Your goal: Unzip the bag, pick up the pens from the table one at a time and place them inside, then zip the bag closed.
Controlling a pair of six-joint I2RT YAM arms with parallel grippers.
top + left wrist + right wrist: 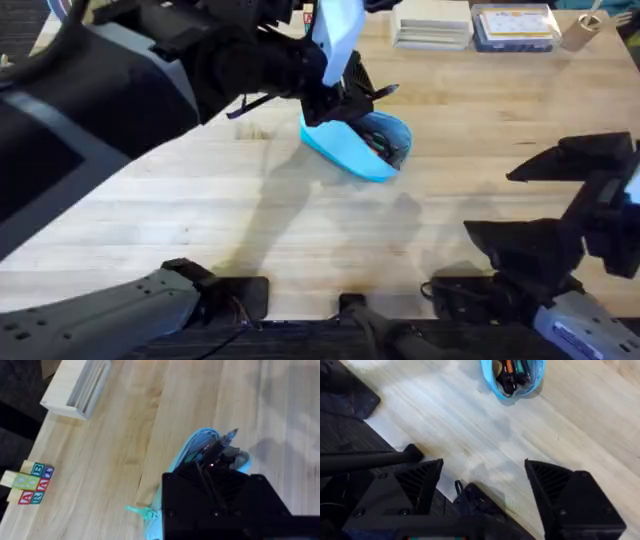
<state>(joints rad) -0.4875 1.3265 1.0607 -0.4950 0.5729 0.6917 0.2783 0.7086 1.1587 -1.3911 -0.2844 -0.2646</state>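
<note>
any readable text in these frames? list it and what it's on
"A", "B", "R", "A": single letters on the toy alphabet blocks at the table edge, left wrist view; their other faces are too blurred.
Label on the clear box, overhead: too small to read.

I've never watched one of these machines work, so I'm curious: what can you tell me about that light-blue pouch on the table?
The bag is a soft light-blue fabric pouch, oblong with rounded ends, lying on the pale wooden table near its middle. Its zipper is open, and the dark inside holds several pens, among them orange and green ones. A pale teal zipper pull trails from one end onto the wood. The left gripper is right over its opening, seemingly touching it; its fingers are hidden. The right gripper stands apart, open.
</note>
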